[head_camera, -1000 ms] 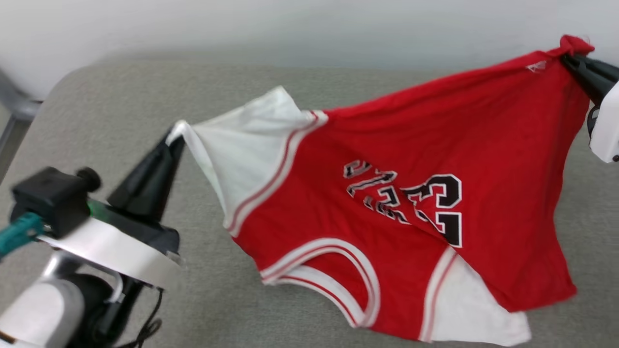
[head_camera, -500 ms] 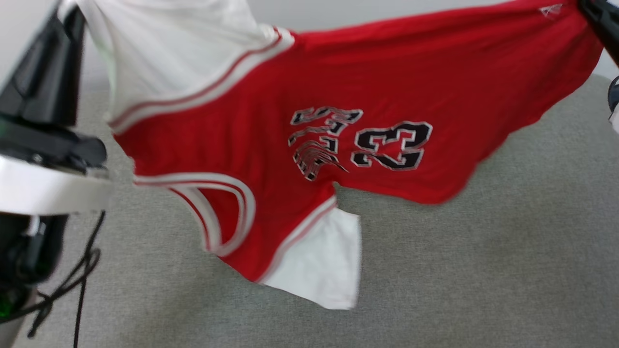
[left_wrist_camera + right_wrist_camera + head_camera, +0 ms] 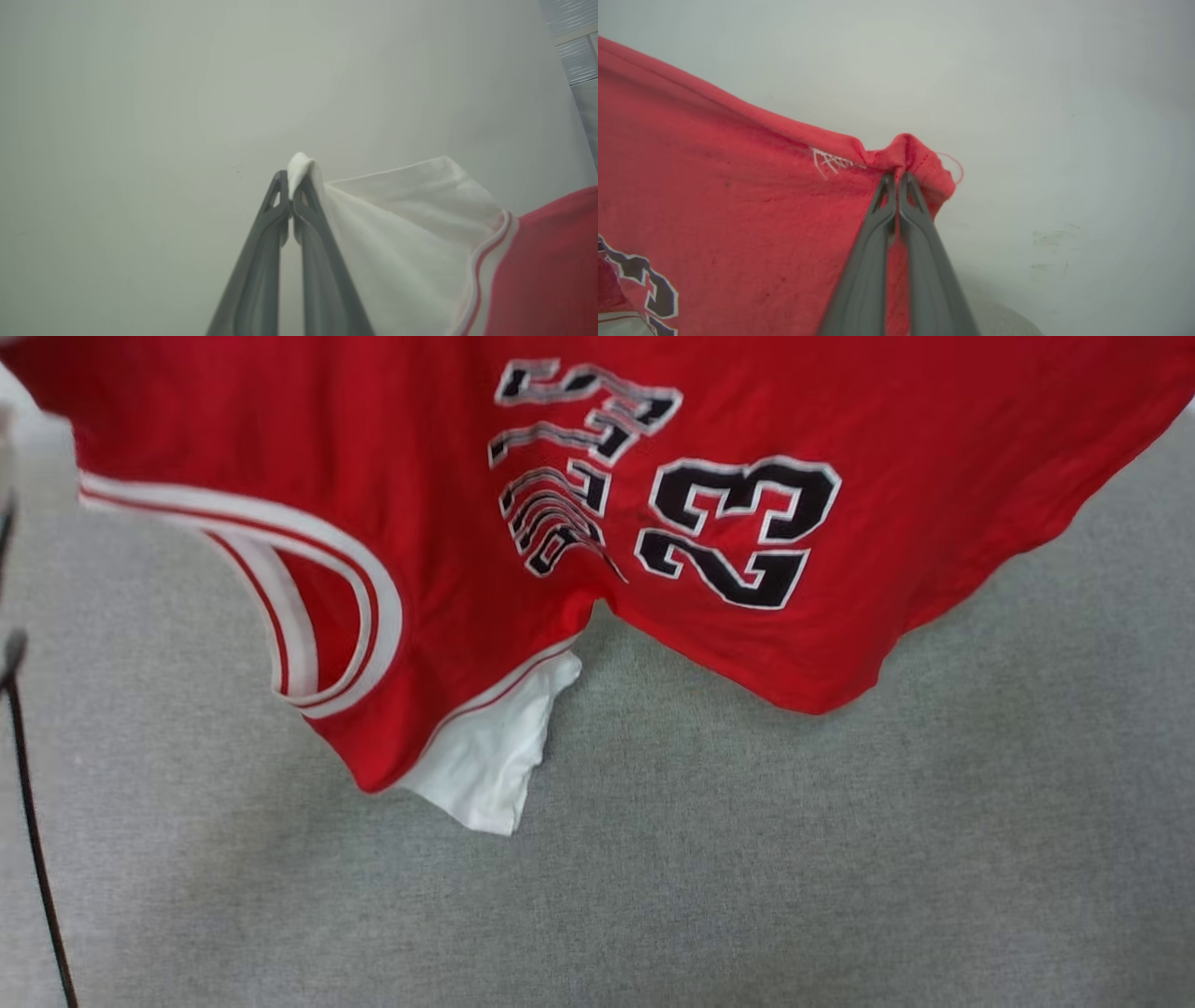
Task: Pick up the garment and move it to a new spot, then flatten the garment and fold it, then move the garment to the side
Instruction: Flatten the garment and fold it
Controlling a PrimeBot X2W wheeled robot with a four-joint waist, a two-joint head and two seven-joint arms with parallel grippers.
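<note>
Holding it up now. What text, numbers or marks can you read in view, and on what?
"23": black numerals, white-outlined, on the red garment; legible in the head view.
Black-and-white lettering beside it: creased and bunched, not readable as a word.
Small white stitched mark by the corner the right end effector pinches: no readable characters.
No other text can be read.

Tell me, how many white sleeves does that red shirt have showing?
2. One white sleeve hangs below the red shirt, over the grey surface; the other sleeve is pinched between the left fingers.
</note>
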